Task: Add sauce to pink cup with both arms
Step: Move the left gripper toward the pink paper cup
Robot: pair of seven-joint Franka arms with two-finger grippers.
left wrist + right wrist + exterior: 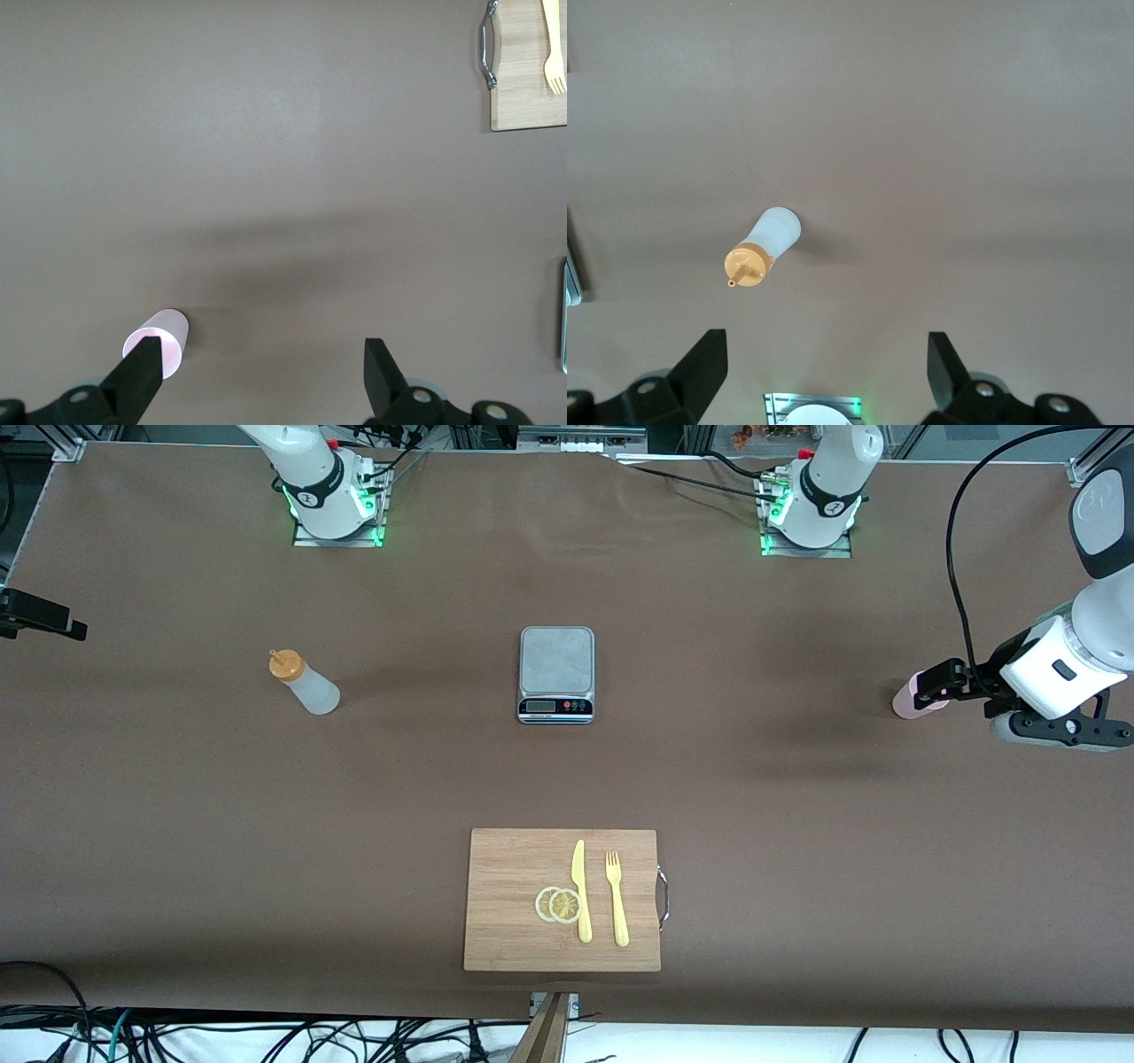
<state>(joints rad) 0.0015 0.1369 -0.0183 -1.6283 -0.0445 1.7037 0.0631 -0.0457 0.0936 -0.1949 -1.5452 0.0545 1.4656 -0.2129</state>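
The sauce bottle (302,683), whitish with an orange nozzle cap, stands upright on the table toward the right arm's end; it also shows in the right wrist view (765,247). My right gripper (826,365) is open and empty, high over its own base, apart from the bottle and at the left edge of the front view. The pink cup (907,701) stands upright toward the left arm's end. My left gripper (966,689) is open above it, one fingertip (144,365) over the cup's rim (162,342), the cup not between the jaws.
A silver kitchen scale (555,675) sits mid-table. A wooden cutting board (509,930) lies nearer the front camera with two lemon slices (558,904), a yellow knife (580,890) and a fork (617,898). The board's handle end shows in the left wrist view (523,97).
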